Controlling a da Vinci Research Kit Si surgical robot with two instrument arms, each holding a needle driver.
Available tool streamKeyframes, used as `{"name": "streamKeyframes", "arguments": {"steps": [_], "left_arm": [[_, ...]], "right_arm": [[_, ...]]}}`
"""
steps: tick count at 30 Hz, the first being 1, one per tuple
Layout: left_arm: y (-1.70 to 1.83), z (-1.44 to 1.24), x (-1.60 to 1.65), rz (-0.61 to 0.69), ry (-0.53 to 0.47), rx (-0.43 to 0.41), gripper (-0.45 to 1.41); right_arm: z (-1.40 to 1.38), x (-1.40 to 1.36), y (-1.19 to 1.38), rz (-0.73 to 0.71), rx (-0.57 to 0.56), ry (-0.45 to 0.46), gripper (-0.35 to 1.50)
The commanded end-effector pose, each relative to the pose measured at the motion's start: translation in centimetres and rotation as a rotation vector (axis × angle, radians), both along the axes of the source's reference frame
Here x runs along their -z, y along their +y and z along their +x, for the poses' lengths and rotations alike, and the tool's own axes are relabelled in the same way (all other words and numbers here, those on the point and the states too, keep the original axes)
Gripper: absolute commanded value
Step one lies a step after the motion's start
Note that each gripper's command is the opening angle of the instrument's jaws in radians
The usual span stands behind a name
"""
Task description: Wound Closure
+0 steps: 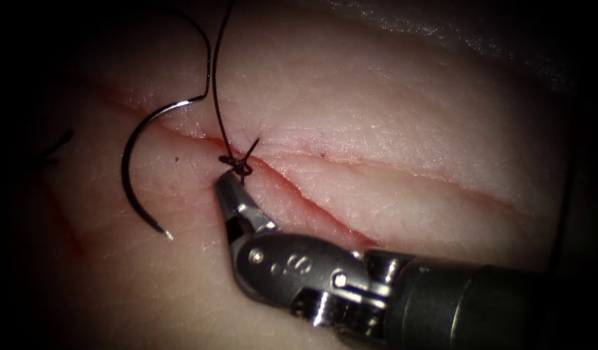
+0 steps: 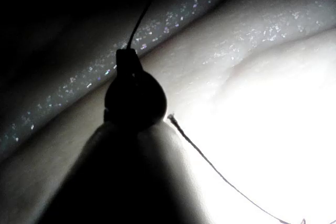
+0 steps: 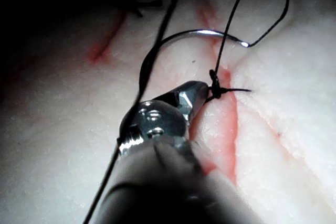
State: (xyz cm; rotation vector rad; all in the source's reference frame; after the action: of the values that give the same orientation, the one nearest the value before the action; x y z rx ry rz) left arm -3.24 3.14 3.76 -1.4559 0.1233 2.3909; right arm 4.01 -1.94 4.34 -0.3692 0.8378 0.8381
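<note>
Steel curved needle (image 1: 133, 172) lies free on the tissue (image 1: 390, 142), left of the cut (image 1: 299, 191), outside the flesh, held by neither tool, its point toward the lower edge of the endoscope view. Dark thread (image 1: 216, 84) leaves the needle's blunt end, arcs upward, and a second strand descends to a knot (image 1: 237, 165) sitting on the cut. Right pincer (image 1: 222, 183) enters from the lower right with its tip at the knot; its jaws look closed together on the thread at the knot, as the right wrist view also suggests (image 3: 202, 90). Left tool (image 2: 131, 95) appears as a dark silhouette in its own wrist view, a strand of thread (image 2: 139, 24) running from its tip; whether that pincer is closed on the strand cannot be told. Red fluid (image 1: 312, 207) lines the cut. A short cut end of thread (image 1: 56, 146) lies far left on the tissue. Judged from this arrangement, good handling of the knot calls for a grip close to it and tension kept level with the tissue surface, so the cut's edges meet without being lifted or torn. No container is present
</note>
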Motion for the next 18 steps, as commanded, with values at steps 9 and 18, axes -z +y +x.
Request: {"name": "streamKeyframes", "arguments": {"steps": [9,18], "left_arm": [[-0.83,0.19,0.12,0.057,0.012,-0.059,-0.45],[-1.60,0.60,-0.05,0.230,0.064,-0.201,-0.45]], "right_arm": [[-0.04,-0.08,0.03,0.004,-0.007,0.007,0.46],[-0.04,-0.08,0.03,0.004,-0.005,0.009,0.26]]}}
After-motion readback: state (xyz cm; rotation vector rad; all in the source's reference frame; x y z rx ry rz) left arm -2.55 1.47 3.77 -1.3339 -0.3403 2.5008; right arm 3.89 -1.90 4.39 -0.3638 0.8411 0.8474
